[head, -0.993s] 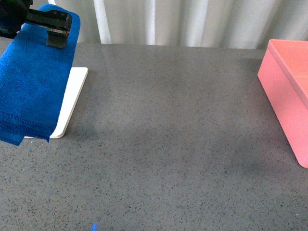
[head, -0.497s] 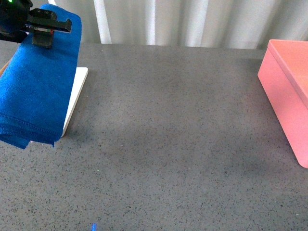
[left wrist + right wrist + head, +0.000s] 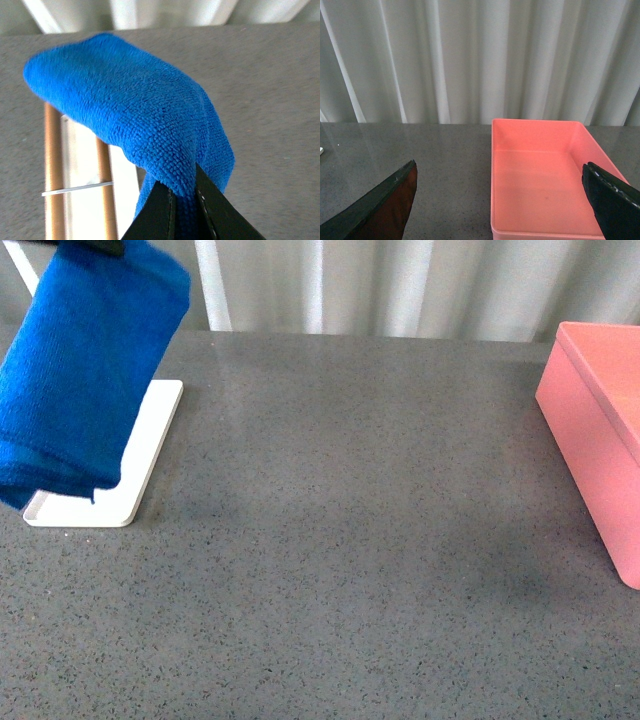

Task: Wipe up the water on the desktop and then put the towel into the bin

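We hold the towel point(image 3: 85, 370) aloft.
It seems soft, limp, light; left gripper point(image 3: 185, 210) clamps 1 bunched fold, right gripper point(image 3: 500, 172) spread, empty.

A lab-like robot test bench; a speckled grey desktop point(image 3: 380, 540) backed by a plain pale curtain point(image 3: 400, 285).

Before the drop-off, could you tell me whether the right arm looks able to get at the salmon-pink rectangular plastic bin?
Probably yes: the salmon-pink bin lies open and empty before the right gripper, with nothing between.
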Robot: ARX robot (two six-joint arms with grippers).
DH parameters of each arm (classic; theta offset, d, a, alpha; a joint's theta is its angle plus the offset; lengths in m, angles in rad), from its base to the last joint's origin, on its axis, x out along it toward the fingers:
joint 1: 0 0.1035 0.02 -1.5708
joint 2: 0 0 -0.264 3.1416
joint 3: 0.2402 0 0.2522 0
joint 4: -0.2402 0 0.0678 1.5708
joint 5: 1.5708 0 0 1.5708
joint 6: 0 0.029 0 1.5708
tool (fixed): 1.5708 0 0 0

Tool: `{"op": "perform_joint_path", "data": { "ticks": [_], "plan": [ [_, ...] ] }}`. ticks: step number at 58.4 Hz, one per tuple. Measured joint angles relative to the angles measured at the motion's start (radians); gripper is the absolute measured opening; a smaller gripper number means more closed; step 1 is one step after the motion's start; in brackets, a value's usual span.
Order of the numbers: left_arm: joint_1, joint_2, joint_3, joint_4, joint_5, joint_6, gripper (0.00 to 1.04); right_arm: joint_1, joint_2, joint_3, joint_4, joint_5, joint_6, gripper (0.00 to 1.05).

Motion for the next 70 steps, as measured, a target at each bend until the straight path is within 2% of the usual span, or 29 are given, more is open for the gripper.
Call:
{"op": "perform_joint_path", "data": {
  "ticks": [9,16,27,36,43,49,56,63,66,70],
  "plan": [
    [-0.043,-0.130,-0.091,0.126,0.226,-0.138,0.04,0.000,0.000,0.000,0.000,0.000,0.000,0.98],
    [-0.101,-0.218,-0.187,0.271,0.327,-0.261,0.04,0.000,0.000,0.000,0.000,0.000,0.000,0.98],
    [-0.197,-0.273,-0.292,0.440,0.343,-0.383,0.04,0.000,0.000,0.000,0.000,0.000,0.000,0.98],
    [-0.232,-0.280,-0.368,0.574,0.353,-0.415,0.04,0.000,0.000,0.000,0.000,0.000,0.000,0.98],
    [-0.245,-0.285,-0.396,0.618,0.343,-0.419,0.04,0.000,0.000,0.000,0.000,0.000,0.000,0.98],
    [-0.257,-0.296,-0.403,0.628,0.290,-0.406,0.04,0.000,0.000,0.000,0.000,0.000,0.000,0.98],
    [-0.259,-0.302,-0.403,0.628,0.289,-0.402,0.04,0.000,0.000,0.000,0.000,0.000,0.000,0.98],
    [-0.259,-0.302,-0.404,0.628,0.286,-0.402,0.04,-0.050,0.213,0.137,-0.322,-0.217,-0.107,0.98],
    [-0.260,-0.303,-0.404,0.628,0.286,-0.402,0.04,-0.075,0.301,0.177,-0.381,-0.307,-0.156,0.98],
    [-0.261,-0.304,-0.404,0.628,0.287,-0.402,0.04,-0.119,0.380,0.215,-0.366,-0.429,-0.210,0.98]
  ]
}}
